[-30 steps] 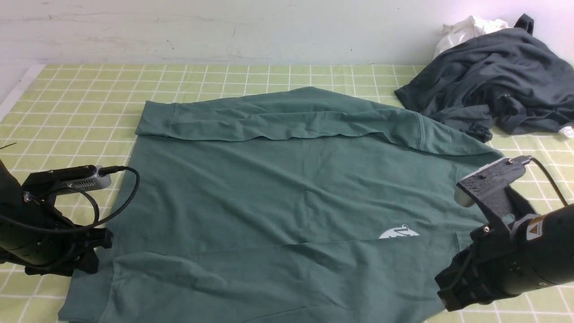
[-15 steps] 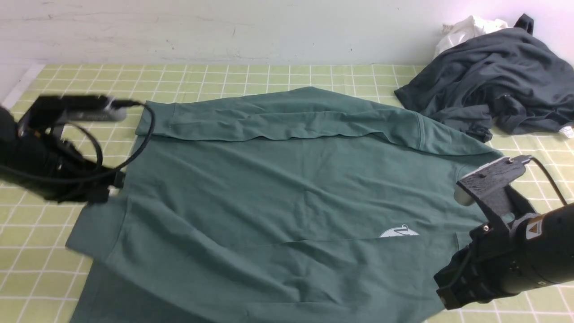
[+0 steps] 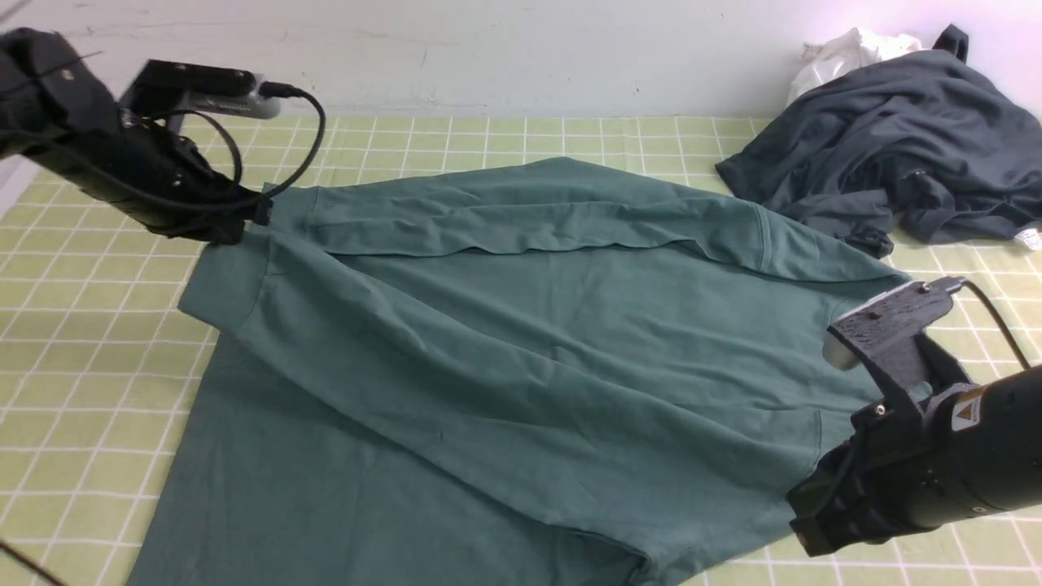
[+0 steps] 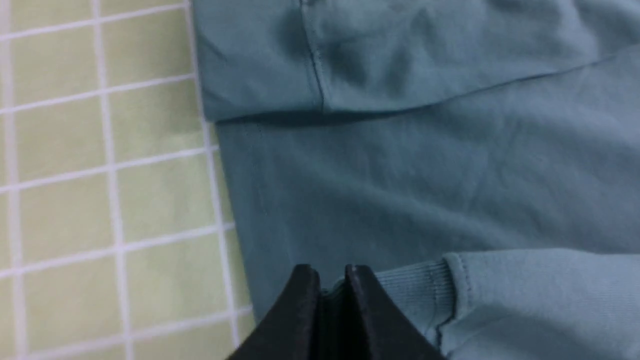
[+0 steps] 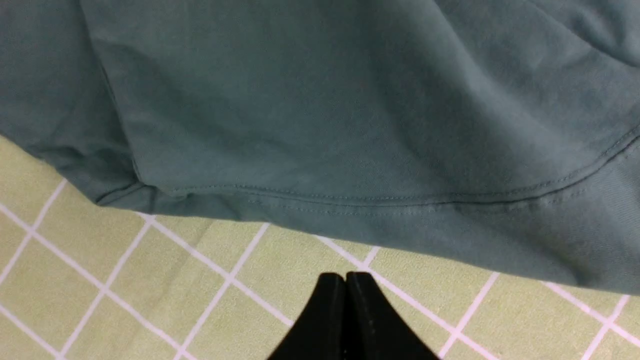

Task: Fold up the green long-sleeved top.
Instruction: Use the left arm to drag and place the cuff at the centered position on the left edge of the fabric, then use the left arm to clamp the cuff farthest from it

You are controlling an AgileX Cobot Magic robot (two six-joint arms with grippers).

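We logged left end effector (image 4: 332, 274) pinching green long-sleeved top (image 3: 521, 342) by its cuff (image 4: 417, 292), near desk (image 3: 98, 342) far-left corner. Our right end effector (image 5: 345, 277) was closed, empty.

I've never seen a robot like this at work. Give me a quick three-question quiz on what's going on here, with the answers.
1. True or false: the right gripper is holding the green long-sleeved top.
2. Which part of the top does the left gripper pinch? A. the neck; B. the ribbed cuff; C. the chest logo.
3. Fill in: seen from the robot, the dark grey garment lies crumpled at the table's far ___ side.

Key: 1. False. It is shut on nothing, over the checked tablecloth beside the top. 2. B. 3. Right.
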